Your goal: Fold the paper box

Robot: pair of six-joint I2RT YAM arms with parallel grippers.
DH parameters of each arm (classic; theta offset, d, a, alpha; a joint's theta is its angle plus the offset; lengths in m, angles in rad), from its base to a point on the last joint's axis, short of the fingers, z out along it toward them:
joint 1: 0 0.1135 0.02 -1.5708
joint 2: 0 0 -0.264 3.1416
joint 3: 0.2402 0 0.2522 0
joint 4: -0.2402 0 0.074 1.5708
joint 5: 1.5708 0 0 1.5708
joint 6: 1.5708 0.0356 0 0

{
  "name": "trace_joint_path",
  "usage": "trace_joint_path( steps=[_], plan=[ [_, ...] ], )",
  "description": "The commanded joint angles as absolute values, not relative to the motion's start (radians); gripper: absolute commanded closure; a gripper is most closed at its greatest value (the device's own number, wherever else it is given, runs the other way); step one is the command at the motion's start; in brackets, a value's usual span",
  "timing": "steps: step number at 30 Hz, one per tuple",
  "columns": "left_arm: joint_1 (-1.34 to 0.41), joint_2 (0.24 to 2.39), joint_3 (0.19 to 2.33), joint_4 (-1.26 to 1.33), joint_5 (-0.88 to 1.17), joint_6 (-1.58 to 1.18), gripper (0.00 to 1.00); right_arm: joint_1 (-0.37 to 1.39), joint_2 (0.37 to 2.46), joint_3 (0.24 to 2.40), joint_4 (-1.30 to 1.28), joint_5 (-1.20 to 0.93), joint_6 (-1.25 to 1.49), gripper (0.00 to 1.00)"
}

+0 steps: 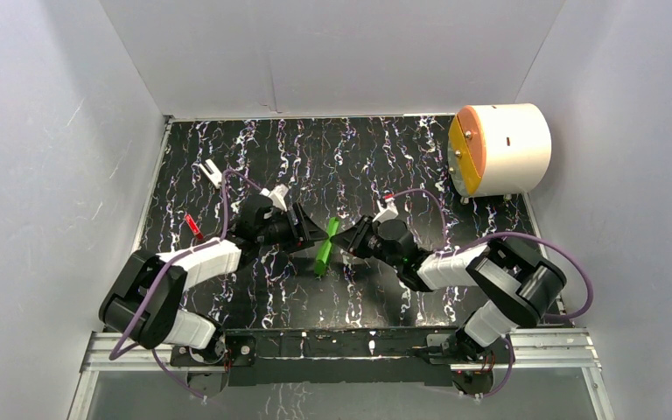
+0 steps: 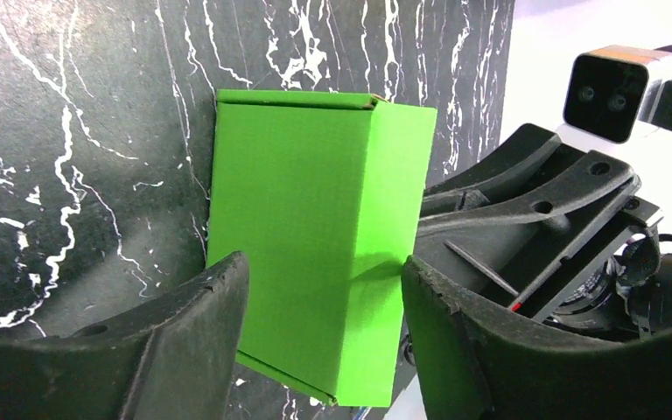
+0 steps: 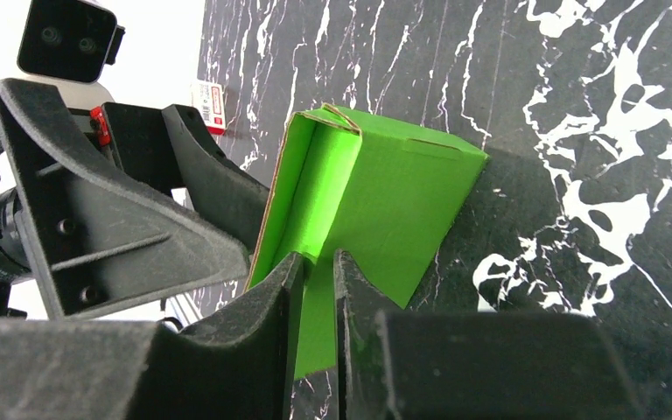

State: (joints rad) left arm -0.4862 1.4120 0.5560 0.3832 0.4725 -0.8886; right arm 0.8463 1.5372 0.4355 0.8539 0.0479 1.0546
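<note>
1. The paper box (image 1: 325, 248) is bright green thin card, folded into a rectangular sleeve with sharp creased edges and plain broad faces.
2. It stands on edge on the black marbled table (image 1: 227, 157), near the middle. From above it shows as a narrow, slightly slanted strip.
3. One end is open, showing the green inside and a thin brown cut edge.
4. A wall at that open end is nipped between the fingers of the right gripper (image 3: 319, 267).

Bright green paper box (image 2: 315, 245), black bench (image 1: 359, 149) veined with white marble streaks, white cylinder (image 1: 512, 144) with orange-yellow face, white arm shells (image 1: 210, 260)
</note>
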Motion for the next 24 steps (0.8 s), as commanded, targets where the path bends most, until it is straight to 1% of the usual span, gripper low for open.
trace_joint_path(
  steps=[1, 5, 9, 12, 17, 21, 24],
  plan=[
    [-0.524, 1.358, 0.530, 0.377, 0.534, -0.915, 0.37, 0.864, 1.567, 0.497, 0.803, 0.006, 1.013, 0.74],
    [-0.522, 1.357, 0.524, 0.401, 0.538, -0.928, 0.37, 0.863, 1.581, 0.508, 0.798, -0.032, 1.008, 0.74],
    [-0.520, 1.381, 0.519, 0.388, 0.534, -0.921, 0.41, 0.864, 1.591, 0.518, 0.797, -0.041, 1.003, 0.75],
    [-0.515, 1.361, 0.508, 0.403, 0.546, -0.926, 0.42, 0.864, 1.592, 0.518, 0.794, -0.036, 1.001, 0.75],
    [-0.496, 1.260, 0.532, 0.335, 0.510, -0.879, 0.34, 0.864, 1.594, 0.515, 0.791, -0.032, 0.999, 0.75],
    [-0.433, 1.197, 0.489, 0.385, 0.539, -0.914, 0.34, 0.863, 1.598, 0.514, 0.793, -0.038, 0.999, 0.75],
    [-0.401, 1.189, 0.470, 0.385, 0.554, -0.916, 0.35, 0.863, 1.598, 0.512, 0.795, -0.038, 0.999, 0.75]
  ],
)
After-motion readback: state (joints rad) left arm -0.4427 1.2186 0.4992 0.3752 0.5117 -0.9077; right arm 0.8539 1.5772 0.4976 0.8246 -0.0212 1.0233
